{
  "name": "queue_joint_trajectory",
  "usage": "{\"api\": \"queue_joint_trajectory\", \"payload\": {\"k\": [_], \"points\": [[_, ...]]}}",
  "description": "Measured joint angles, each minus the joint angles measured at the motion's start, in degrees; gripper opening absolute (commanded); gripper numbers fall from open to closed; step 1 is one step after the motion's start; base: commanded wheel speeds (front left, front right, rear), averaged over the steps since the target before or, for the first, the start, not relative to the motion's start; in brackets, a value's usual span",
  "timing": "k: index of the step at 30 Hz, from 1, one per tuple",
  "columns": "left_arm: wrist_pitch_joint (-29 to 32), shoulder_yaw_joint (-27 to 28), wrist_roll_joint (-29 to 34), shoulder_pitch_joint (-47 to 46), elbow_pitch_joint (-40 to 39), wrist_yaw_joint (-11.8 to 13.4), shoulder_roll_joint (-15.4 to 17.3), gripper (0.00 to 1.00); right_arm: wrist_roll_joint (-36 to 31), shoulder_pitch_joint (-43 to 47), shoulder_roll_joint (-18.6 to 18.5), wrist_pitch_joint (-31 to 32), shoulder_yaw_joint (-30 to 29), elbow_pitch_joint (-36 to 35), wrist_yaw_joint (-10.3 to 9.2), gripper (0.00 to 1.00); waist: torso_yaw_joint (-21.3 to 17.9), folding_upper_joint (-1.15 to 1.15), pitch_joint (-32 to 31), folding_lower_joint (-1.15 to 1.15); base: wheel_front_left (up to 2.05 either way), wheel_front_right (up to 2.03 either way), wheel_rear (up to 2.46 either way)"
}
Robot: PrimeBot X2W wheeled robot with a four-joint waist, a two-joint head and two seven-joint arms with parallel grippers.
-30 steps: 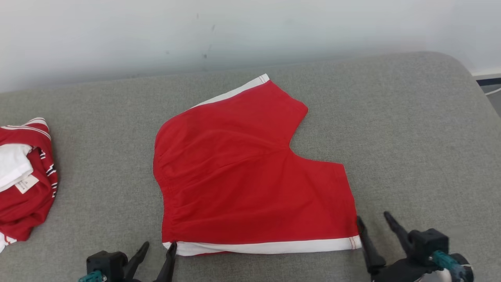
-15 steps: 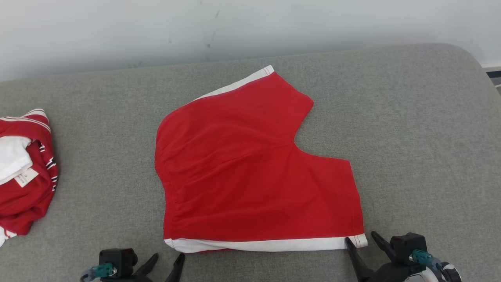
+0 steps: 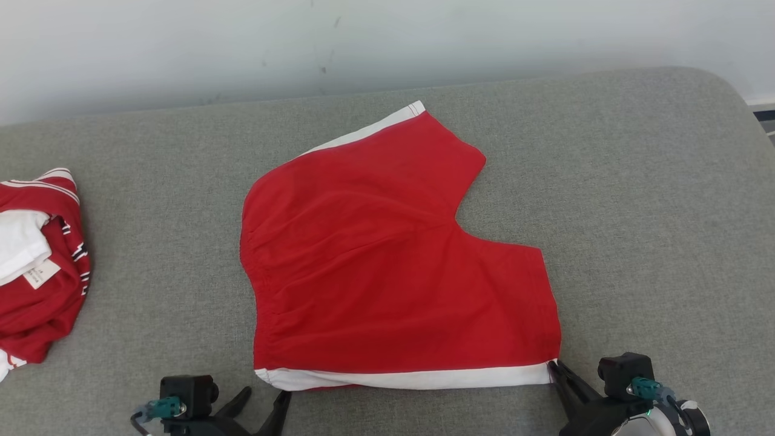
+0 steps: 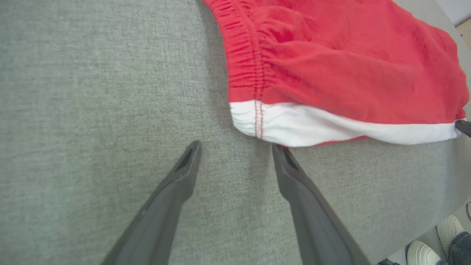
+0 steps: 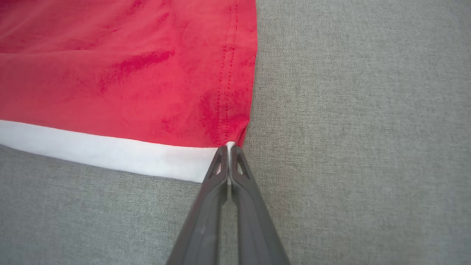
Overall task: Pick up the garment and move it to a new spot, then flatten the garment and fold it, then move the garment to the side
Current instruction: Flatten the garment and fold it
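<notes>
Right pincer [image 3: 552, 364] is clamped on the near right corner of the shorts [image 3: 387, 266]. On my wrist feed both fingers are pressed together, with a sliver of the white band [image 5: 110, 152] caught between the tips. Left pincer [image 3: 266, 395] stands spread wide and holds nothing, its tips just short of the near left corner, where the gathered waistband [image 4: 250, 55] meets that band. One finger [image 4: 296, 184] sits right beside the cloth, though I cannot tell if it touches. Shorts lie spread flat in the middle of the grey cushion [image 3: 636, 212], waistband to the left, one leg reaching toward the wall [image 3: 181, 48]. Far left, a crumpled red and white heap [image 3: 36, 290] sits well apart from them. Somebody's pale shoe [image 4: 419, 254] peeks into the left wrist feed's corner.
</notes>
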Motion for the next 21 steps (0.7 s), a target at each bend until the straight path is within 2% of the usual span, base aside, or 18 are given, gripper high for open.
{"api": "queue_joint_trajectory", "payload": {"k": [2, 4, 5, 6, 7, 8, 21], "points": [[0.01, -0.21, -0.08, -0.16, 0.23, -0.05, -0.13, 1.00, 0.01, -0.02, 0.00, 0.29, 0.00, 0.13, 0.01, 0.00, 0.02, 0.00, -0.05, 0.00, 0.00, 0.00, 0.00], [0.01, -0.35, -0.09, -0.29, 0.40, -0.21, -0.19, 0.85, 0.01, -0.03, 0.01, 0.46, 0.04, 0.23, 0.07, 0.00, 0.03, 0.00, -0.12, 0.00, 0.00, 0.00, 0.00], [0.01, -0.36, -0.14, -0.40, 0.44, -0.48, -0.19, 0.64, 0.01, -0.03, 0.01, 0.48, 0.09, 0.25, 0.08, 0.00, 0.03, 0.00, -0.16, 0.00, 0.00, 0.00, 0.00], [0.01, -0.37, -0.26, -0.43, 0.45, -0.48, -0.23, 0.53, 0.01, -0.03, 0.01, 0.48, 0.12, 0.26, 0.09, 0.00, 0.04, 0.00, -0.19, 0.00, 0.00, 0.00, 0.00], [0.01, -0.36, -0.35, -0.43, 0.46, -0.47, -0.24, 0.65, 0.01, -0.03, 0.02, 0.49, 0.14, 0.27, 0.09, 0.00, 0.05, 0.00, -0.23, 0.00, 0.00, 0.00, 0.00], [-0.02, -0.32, -0.35, -0.43, 0.45, -0.47, -0.21, 1.00, 0.02, -0.03, 0.02, 0.49, 0.15, 0.31, 0.09, 0.00, 0.05, 0.00, -0.27, 0.00, 0.00, 0.00, 0.00], [-1.12, 0.79, -0.38, -0.41, -2.04, -0.99, 1.38, 1.00, 0.37, -0.03, 0.09, 1.09, 0.54, 0.92, 0.45, 0.00, 0.08, 0.00, -1.00, 0.00, 0.00, 0.00, 0.00]]}}
